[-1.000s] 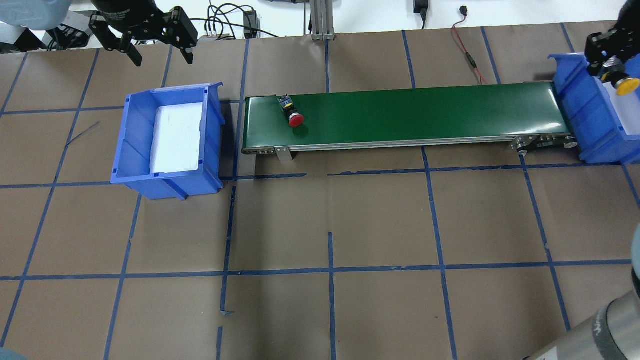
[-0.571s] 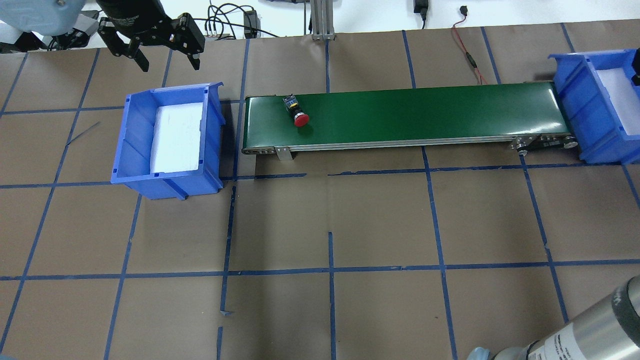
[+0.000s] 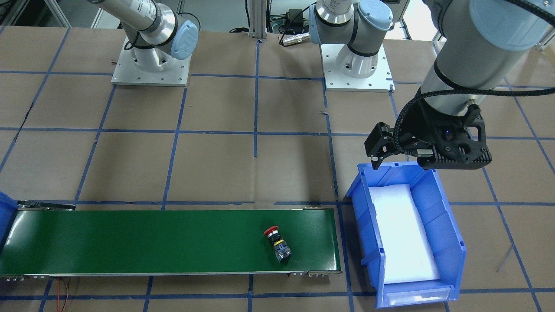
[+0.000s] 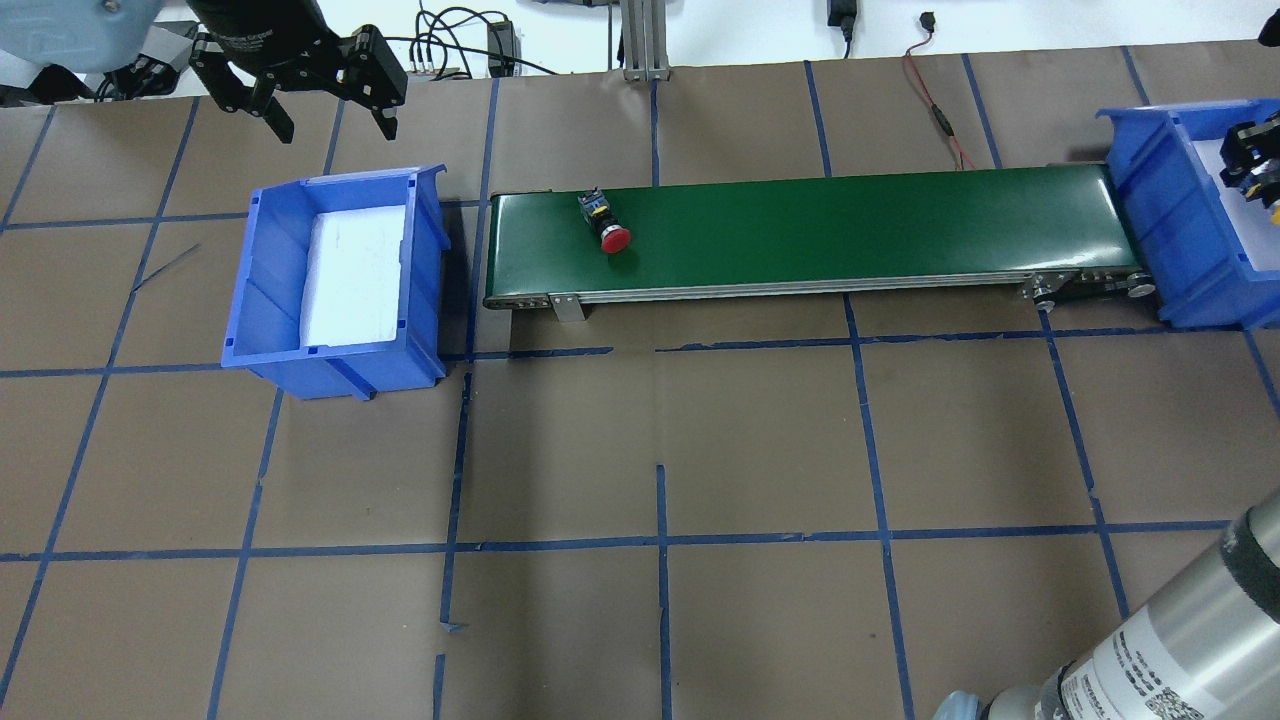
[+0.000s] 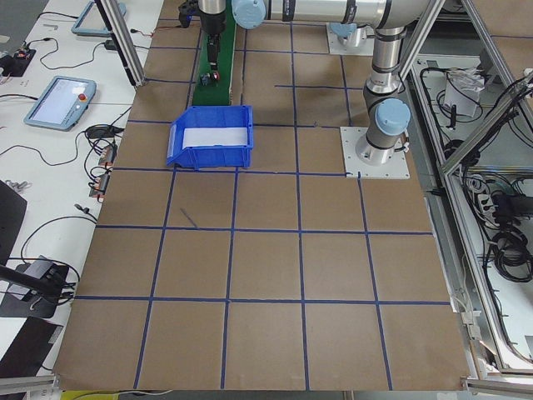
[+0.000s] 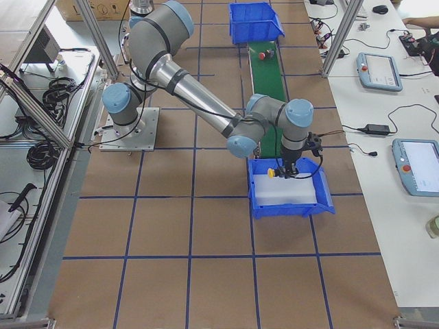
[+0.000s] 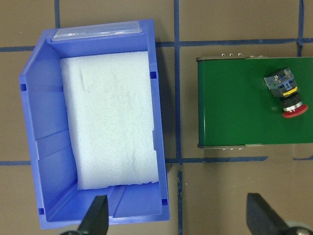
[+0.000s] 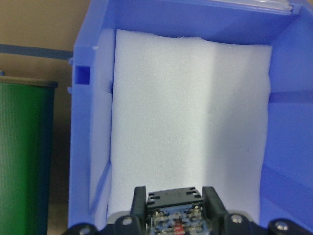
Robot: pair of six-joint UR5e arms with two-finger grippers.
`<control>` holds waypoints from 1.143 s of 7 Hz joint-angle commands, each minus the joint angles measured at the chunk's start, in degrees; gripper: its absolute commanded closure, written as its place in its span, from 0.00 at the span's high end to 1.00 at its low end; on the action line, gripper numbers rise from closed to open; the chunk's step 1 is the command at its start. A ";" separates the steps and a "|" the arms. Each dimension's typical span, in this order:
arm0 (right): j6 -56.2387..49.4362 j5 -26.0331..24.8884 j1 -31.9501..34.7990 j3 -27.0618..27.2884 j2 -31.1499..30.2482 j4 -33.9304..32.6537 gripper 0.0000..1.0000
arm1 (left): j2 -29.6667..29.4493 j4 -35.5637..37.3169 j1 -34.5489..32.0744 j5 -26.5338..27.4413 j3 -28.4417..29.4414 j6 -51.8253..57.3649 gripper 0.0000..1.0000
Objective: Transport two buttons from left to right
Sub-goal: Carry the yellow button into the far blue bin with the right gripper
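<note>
The red button (image 4: pixel 607 228) lies on its side on the green conveyor belt (image 4: pixel 850 220), near the belt's left end; it also shows in the front view (image 3: pixel 277 245) and the left wrist view (image 7: pixel 286 94). My left gripper (image 4: pixel 335 122) is open and empty, above the table behind the left blue bin (image 4: pixel 255 290). My right gripper (image 4: pixel 1252 168) is shut on the yellow button (image 6: pixel 273 172), holding it over the white foam of the right blue bin (image 4: pixel 1150 230). The right wrist view shows the button's black body (image 8: pixel 173 215) between the fingers.
The left bin (image 7: pixel 29 122) holds only a white foam pad. The right bin (image 8: pixel 88 122) stands at the belt's right end. Cables lie behind the belt (image 4: pixel 930 90). Brown paper with blue tape lines covers the table.
The red button has ridden a little to the right on the belt. My right gripper with the yellow button went to the view's edge and is now lower over the right bin.
</note>
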 commanded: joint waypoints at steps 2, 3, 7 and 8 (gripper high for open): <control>-3.80 3.00 -3.83 0.92 0.38 -0.26 0.08 | 0.33 -0.13 0.00 -0.01 -0.03 0.04 1.00; -3.81 3.01 -4.11 1.89 0.55 -0.34 0.08 | 0.94 -2.48 0.00 0.25 -0.03 0.04 1.00; -3.73 3.10 -4.02 2.34 4.15 -4.65 0.08 | 2.35 -5.67 0.18 3.95 -0.03 -0.40 1.00; -3.38 3.19 -3.76 2.33 4.51 -4.65 0.08 | 2.35 -5.67 0.18 3.95 -0.03 -0.40 1.00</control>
